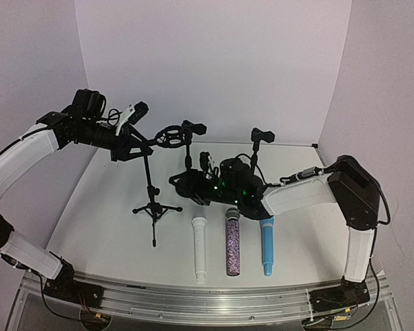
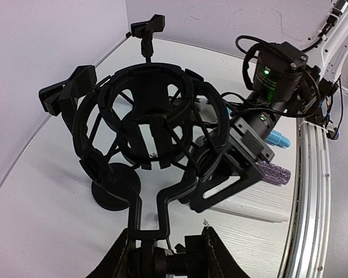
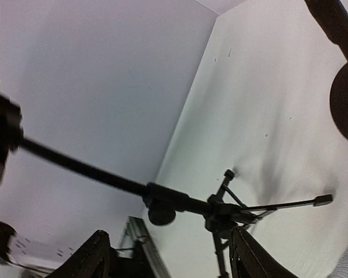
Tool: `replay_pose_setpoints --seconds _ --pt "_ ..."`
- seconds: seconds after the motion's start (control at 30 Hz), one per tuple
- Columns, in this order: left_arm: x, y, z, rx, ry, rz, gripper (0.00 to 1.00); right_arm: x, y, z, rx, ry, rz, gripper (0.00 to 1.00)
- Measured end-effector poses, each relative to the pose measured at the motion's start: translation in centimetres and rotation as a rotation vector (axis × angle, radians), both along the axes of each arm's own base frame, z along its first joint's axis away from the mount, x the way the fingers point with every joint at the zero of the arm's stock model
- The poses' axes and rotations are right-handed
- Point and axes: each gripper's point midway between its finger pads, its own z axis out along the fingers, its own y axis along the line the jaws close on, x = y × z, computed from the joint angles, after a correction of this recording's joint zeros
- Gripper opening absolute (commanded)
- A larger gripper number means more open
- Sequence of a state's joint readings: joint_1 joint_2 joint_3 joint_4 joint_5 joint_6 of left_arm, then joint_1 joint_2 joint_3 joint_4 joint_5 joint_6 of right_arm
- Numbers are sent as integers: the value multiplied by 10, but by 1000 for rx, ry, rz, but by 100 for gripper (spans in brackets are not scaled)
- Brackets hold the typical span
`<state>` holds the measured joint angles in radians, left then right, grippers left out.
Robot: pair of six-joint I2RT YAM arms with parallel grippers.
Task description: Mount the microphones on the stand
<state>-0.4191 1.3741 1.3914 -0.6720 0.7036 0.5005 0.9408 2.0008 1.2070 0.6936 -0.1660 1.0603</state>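
Three mics flat on counter (image 1: 110, 207), lower centre of top view, side by side, not touching: white microphone (image 1: 199, 248), purple microphone (image 1: 232, 243), blue microphone (image 1: 267, 247), heads toward far wall. Right claw (image 3: 169, 233) hangs over the heads, covering part of purple and blue; fingers wide apart, nothing between. Tripod stand (image 1: 154, 207) just left of white one. Upper left, left claw (image 2: 165, 231) flanks the stem of the shock mount (image 2: 145, 133); grip unclear. Two clip stands (image 1: 193, 128) behind.
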Motion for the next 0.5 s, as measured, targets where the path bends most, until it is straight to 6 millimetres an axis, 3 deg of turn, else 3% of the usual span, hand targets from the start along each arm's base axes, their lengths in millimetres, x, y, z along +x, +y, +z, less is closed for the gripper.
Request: replay_pose_setpoints --seconds 0.1,0.3,0.5 --pt "-1 0 1 -2 1 2 0 -20 -4 -4 -155 -284 51 65" --pt "-5 2 -1 -1 2 1 0 -57 17 3 -360 -943 192 56" --pt "-5 2 -1 -1 1 -1 0 -39 35 -13 -516 -1319 204 53"
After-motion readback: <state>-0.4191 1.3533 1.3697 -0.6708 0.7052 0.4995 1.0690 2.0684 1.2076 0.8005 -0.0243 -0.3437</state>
